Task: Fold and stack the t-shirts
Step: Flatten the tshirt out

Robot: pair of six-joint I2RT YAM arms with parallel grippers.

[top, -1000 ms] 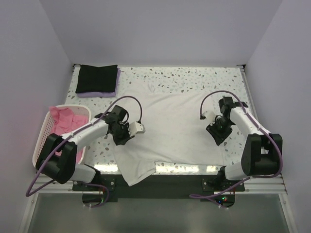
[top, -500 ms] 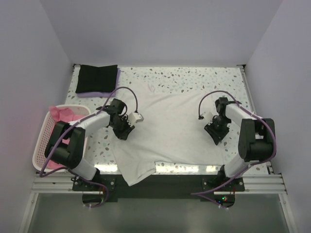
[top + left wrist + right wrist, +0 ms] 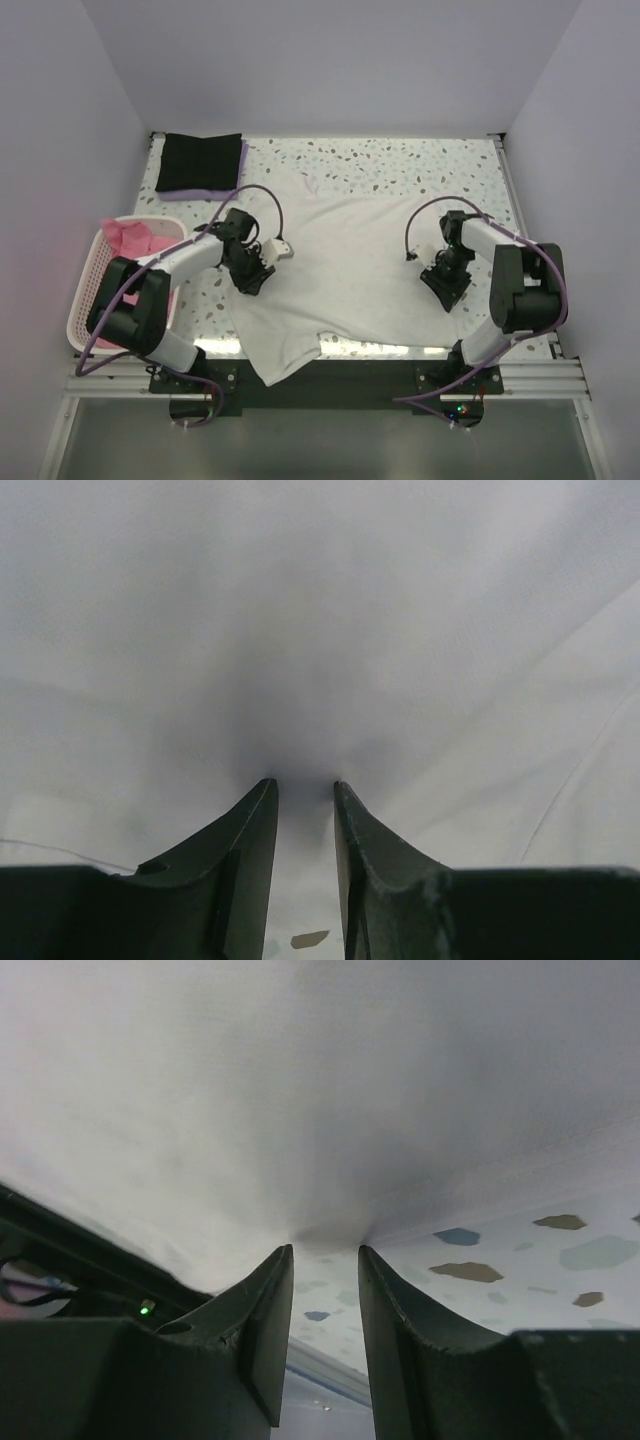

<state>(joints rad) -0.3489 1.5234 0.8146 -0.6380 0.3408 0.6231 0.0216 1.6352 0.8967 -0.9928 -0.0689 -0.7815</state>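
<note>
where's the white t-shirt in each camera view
top external: white t-shirt lies spread mid-table between the left gripper and the right gripper, one corner hanging off the near edge.
left wrist: it fills nearly the whole picture beyond the fingertips.
right wrist: it fills the upper part; its edge runs toward the right.
shared landmark: the speckled table, bare below that edge in the right wrist view; the left wrist view shows almost only cloth.

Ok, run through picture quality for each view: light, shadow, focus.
Top external: sharp and evenly lit, though the white t-shirt is nearly washed out and a glare strip lines the near edge of the table. Left wrist: cloth soft and featureless, dark shadow pooled at the left pincer. Right wrist: same shadow at the right pincer; table specks slightly blurred.
</note>
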